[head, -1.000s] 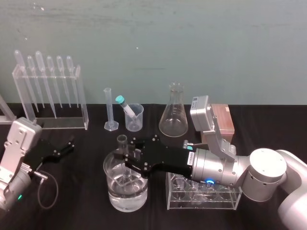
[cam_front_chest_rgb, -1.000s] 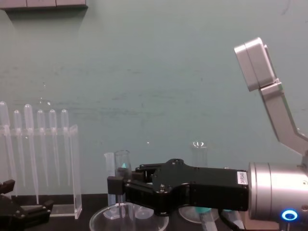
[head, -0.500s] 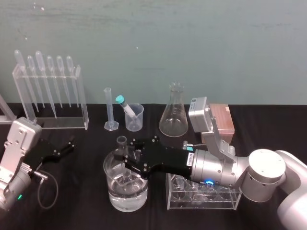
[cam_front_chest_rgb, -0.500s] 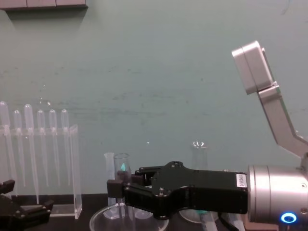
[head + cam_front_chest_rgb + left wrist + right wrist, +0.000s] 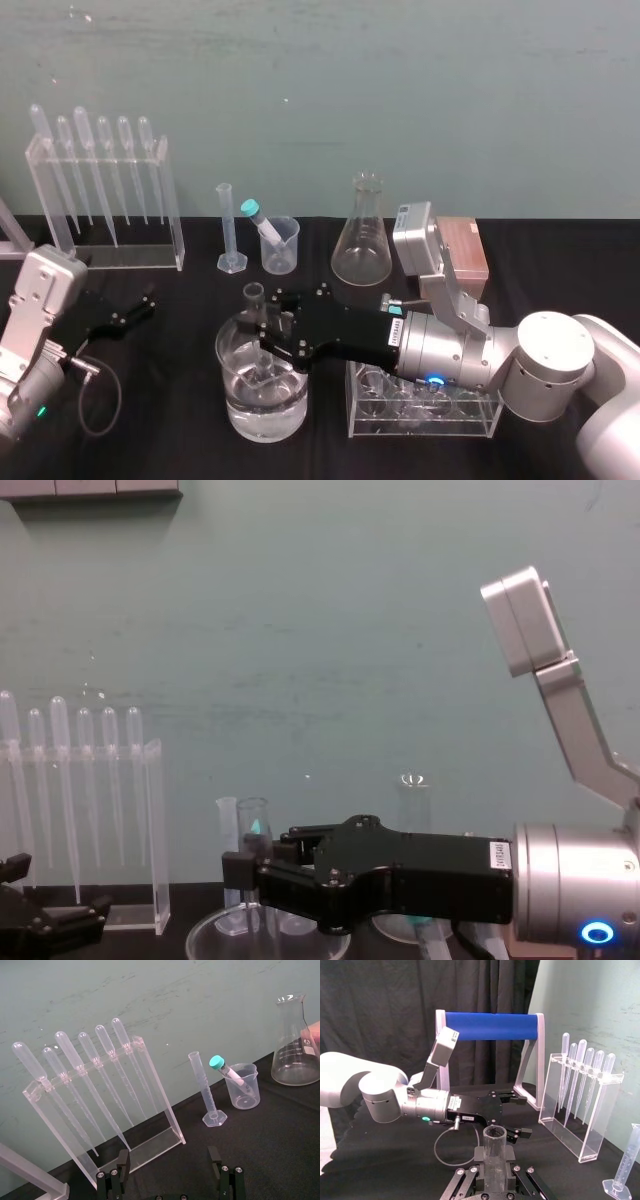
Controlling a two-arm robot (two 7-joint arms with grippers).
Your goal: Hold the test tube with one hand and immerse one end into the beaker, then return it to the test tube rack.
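no text, label or number here is legible.

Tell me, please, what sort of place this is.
Probably a chemistry lab bench: a clear acrylic rack of pipettes, a clear glass conical flask and a wide glass beaker of clear liquid.

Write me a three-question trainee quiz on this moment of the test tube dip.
1. True or false: the right gripper holds the test tube upright, its lower end inside the beaker.
2. Where is the left gripper? A: raised above the beaker. B: open, parked low on the robot's left side. C: shut on the test tube.
3. Short answer: where must the test tube go to finish the task?

Key: 1 true. 2 B. 3 into the test tube rack, which stands just to the right of the beaker.
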